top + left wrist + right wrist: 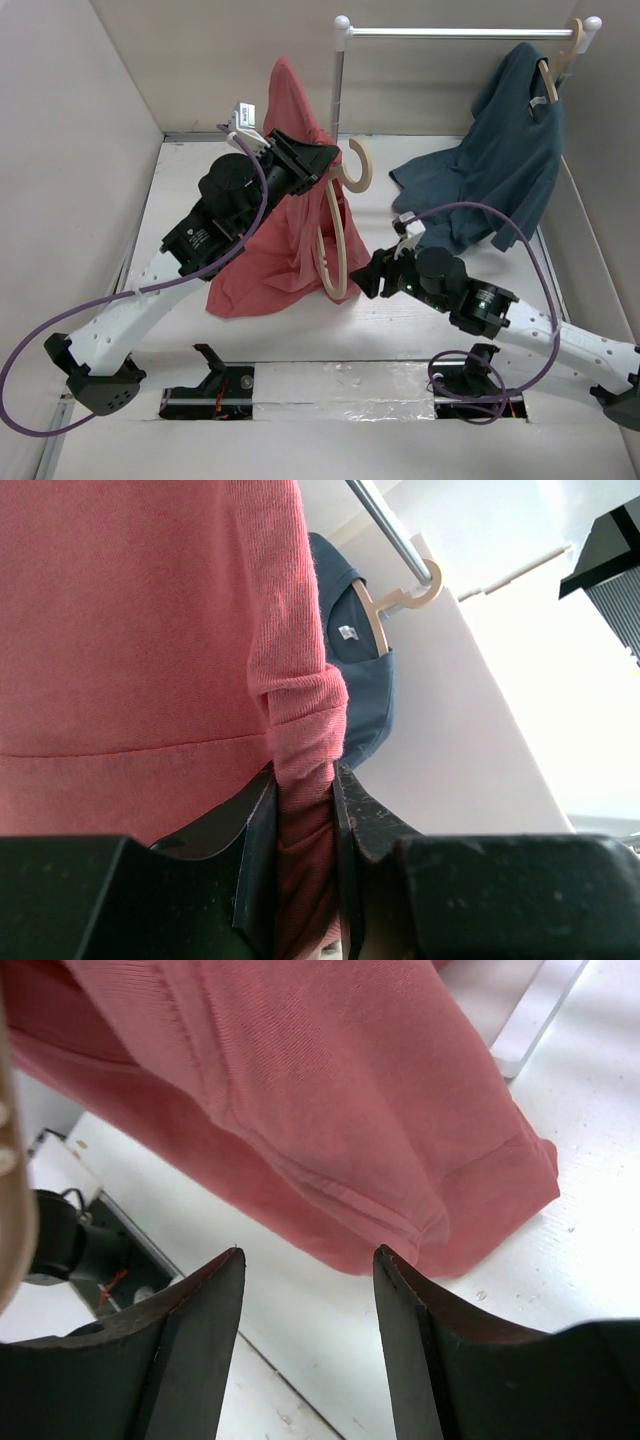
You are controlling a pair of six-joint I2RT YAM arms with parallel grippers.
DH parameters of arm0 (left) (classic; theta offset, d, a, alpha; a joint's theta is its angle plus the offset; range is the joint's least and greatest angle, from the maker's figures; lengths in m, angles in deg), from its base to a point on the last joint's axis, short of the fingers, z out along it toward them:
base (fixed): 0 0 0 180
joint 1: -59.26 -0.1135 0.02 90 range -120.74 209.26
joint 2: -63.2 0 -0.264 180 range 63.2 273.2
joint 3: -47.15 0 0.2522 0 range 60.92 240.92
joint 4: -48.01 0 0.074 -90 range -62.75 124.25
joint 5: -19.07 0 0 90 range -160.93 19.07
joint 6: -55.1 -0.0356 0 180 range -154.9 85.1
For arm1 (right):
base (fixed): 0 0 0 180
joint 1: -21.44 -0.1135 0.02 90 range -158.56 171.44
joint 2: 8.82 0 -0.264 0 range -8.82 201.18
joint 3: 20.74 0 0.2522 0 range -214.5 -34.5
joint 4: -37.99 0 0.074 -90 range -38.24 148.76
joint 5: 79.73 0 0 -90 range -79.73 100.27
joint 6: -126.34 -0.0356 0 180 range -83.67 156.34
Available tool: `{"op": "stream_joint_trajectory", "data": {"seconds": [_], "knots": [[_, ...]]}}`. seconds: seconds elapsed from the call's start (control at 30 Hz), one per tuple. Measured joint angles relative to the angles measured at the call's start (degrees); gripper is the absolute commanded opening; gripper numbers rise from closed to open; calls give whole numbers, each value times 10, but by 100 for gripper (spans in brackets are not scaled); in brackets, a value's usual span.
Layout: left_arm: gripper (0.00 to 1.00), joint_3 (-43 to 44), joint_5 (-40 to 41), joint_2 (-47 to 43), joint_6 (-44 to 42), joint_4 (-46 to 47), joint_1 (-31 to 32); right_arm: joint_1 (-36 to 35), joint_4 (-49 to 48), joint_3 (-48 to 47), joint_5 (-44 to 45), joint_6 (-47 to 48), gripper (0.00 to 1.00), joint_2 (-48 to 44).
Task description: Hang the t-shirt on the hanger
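Pretty boxed in up top: the white post (pixel 338 90) of the rail (pixel 460 33) stands right behind the lifted t-shirt (pixel 270 250), and the left wall (pixel 60 150) closes off that side. The teal shirt (pixel 505 160) on its own hanger (pixel 565 55) fills the upper right. The most bare table (pixel 180 200) is at the left of the top view, with a narrower strip in the middle between the two shirts.

The left gripper (pixel 318 160) is up at center top. In its wrist view the fingers (pixel 255 850) are pinched tight on a bunched fold of the coral cloth, and the rest hangs down to center-left.

The hanger (pixel 338 250) stands on end against the shirt's right edge, hook up near the left gripper. I can't tell what's carrying it.

The right gripper (pixel 365 277) sits just right of the hanger's lower end. Its wrist view shows the fingers (pixel 200 1340) partly open with nothing between them, the shirt's hem above them and a sliver of the hanger at the frame's left edge.
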Motion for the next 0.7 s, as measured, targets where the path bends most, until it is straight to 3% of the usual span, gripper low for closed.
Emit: {"op": "stream_joint_trajectory", "data": {"seconds": [0.17,0.23,0.27,0.3,0.47,0.7], "knots": [[0,0,-5,2,2,4,0,0,-1,-32,12,20,54,80],[0,-1,-8,3,4,5,0,0,-1,-48,24,28,35,110],[0,-2,-9,3,5,7,0,0,-2,-55,28,32,5,122],[0,-3,-9,3,6,9,0,0,-1,-59,30,35,0,130],[0,-6,3,3,3,28,-1,-10,-4,-62,32,24,0,117],[0,-43,70,7,-19,147,-21,-50,-3,5,-10,-46,0,-11]]}}
